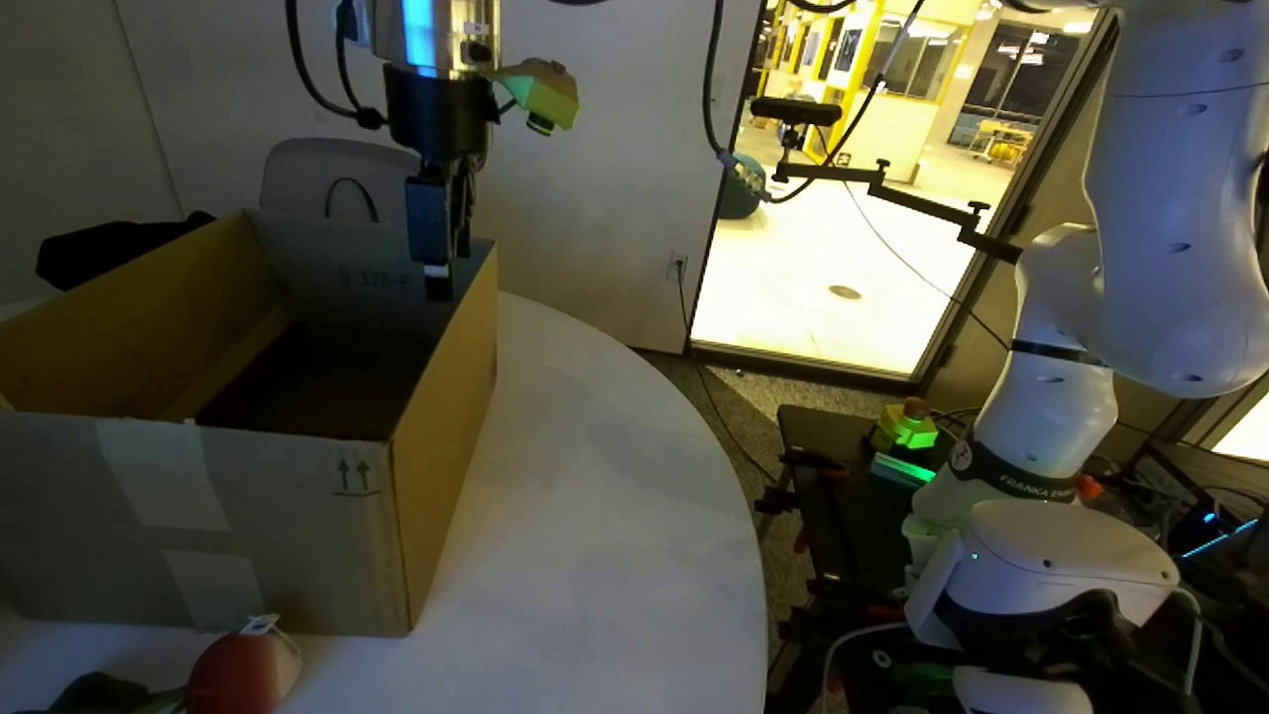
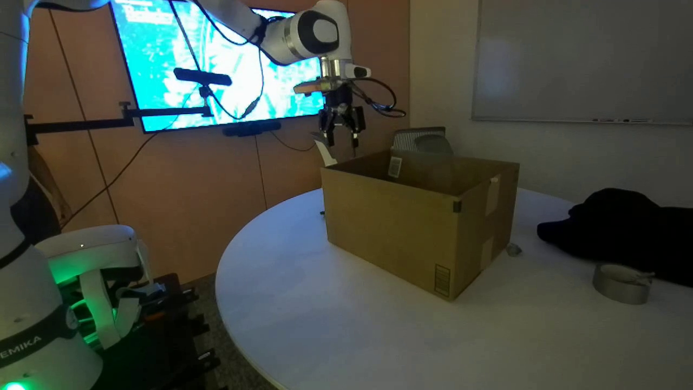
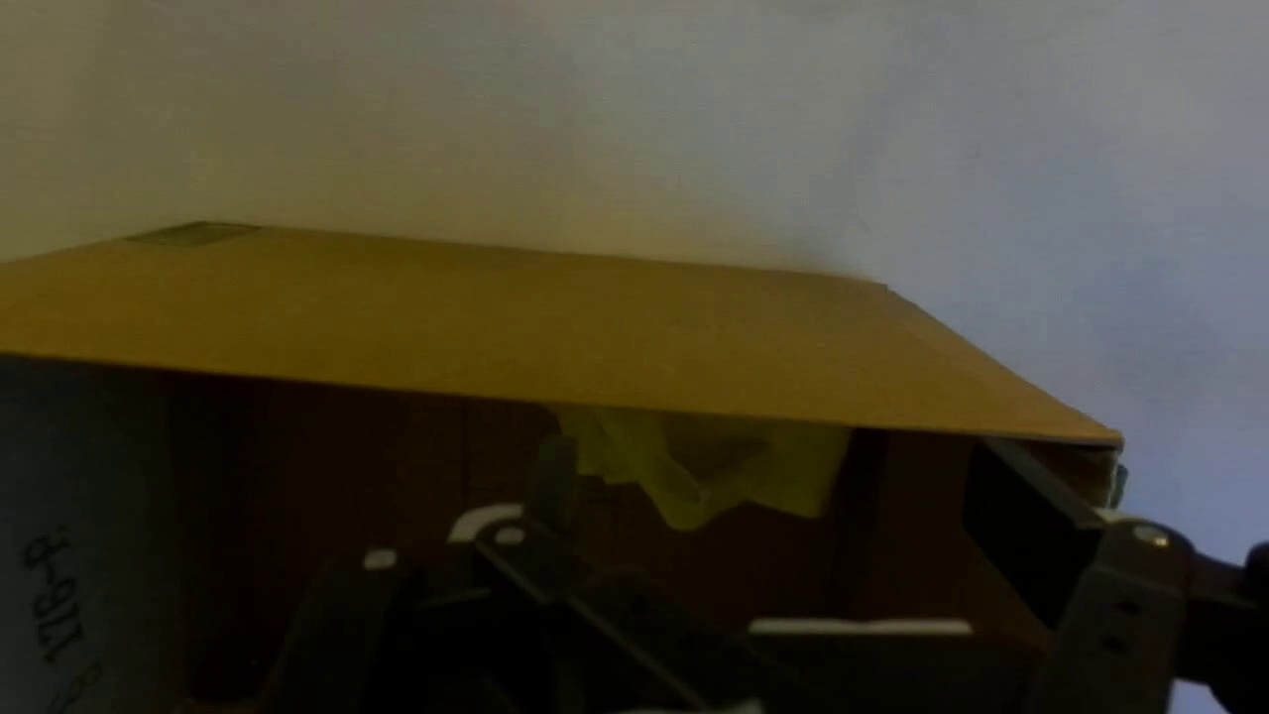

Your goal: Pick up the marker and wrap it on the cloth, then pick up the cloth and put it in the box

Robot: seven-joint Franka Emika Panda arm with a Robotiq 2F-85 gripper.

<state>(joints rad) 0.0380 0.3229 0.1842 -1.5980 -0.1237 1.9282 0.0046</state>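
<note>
Cloth [image 3: 709, 464], one yellow piece, lies inside the one cardboard box [image 2: 390, 225], where a wall [image 3: 555, 332] stands in your way and covers part of it in the wrist view. Your hand [image 2: 342, 144] hangs over the box, its two jaws standing apart. Around the box on the desk [image 2: 325, 319] you have one grey roll [image 2: 621, 291], one black heap [image 2: 612, 230] and one red-and-white object [image 1: 241, 672].
</note>
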